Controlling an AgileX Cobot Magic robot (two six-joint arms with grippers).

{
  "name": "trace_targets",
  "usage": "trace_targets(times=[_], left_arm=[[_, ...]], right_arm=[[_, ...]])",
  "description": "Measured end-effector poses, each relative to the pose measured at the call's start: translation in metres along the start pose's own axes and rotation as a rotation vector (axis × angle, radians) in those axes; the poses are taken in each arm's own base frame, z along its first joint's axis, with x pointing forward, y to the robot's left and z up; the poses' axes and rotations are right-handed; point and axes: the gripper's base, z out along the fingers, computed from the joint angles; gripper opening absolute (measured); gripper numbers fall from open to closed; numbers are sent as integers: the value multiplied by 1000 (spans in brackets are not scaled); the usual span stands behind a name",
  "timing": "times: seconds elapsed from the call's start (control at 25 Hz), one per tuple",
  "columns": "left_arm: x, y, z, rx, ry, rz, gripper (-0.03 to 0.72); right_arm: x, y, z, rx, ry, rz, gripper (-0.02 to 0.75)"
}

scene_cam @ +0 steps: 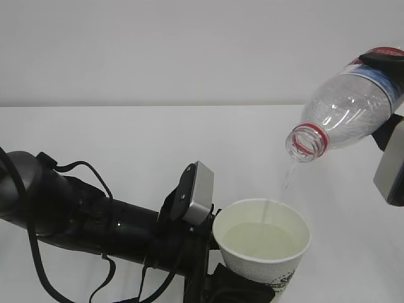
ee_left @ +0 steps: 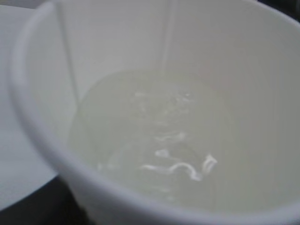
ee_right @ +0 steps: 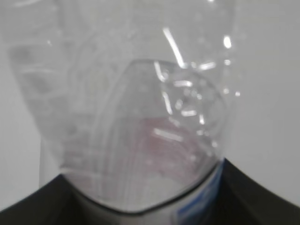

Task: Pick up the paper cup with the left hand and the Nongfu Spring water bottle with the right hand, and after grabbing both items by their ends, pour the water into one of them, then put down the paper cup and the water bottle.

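In the exterior view, your left pincer (scene_cam: 243, 287) is pinching the paper cup (scene_cam: 262, 243) low on its side, holding it upright above the white bench (scene_cam: 126, 139). The cup is sitting just past the pincer's grey box module (scene_cam: 199, 192), and pale water (scene_cam: 262, 243) is filling much of it. Your right pincer (scene_cam: 388, 95) is gripping the Nongfu Spring water bottle (scene_cam: 347, 110) near its base end, mostly at the frame edge. The bottle is tilting mouth-down away from that pincer, its red neck ring (scene_cam: 309, 142) hanging above the cup's far rim, and a thin stream (scene_cam: 287, 180) is falling from the mouth into the cup.

In the left wrist view, you are looking straight into the cup (ee_left: 42, 140), right in front of the pincer; the water (ee_left: 154, 140) is rippling where the stream lands.

In the right wrist view, the clear bottle (ee_right: 131, 117) is filling the frame directly ahead of the pincer, whose dark edges are flanking its label end at the bottom.
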Motion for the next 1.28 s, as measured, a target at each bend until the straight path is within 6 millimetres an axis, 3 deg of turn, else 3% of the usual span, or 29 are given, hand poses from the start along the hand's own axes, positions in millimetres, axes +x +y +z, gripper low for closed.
trace_targets(times=[0.68, 1.28], left_arm=[[-1, 1, 0, -16, -10, -9, 510], [-3, 5, 0, -51, -32, -30, 510]], right_arm=[[0, 0, 0, 2, -1, 118, 459], [1, -1, 0, 12, 9, 374, 459]])
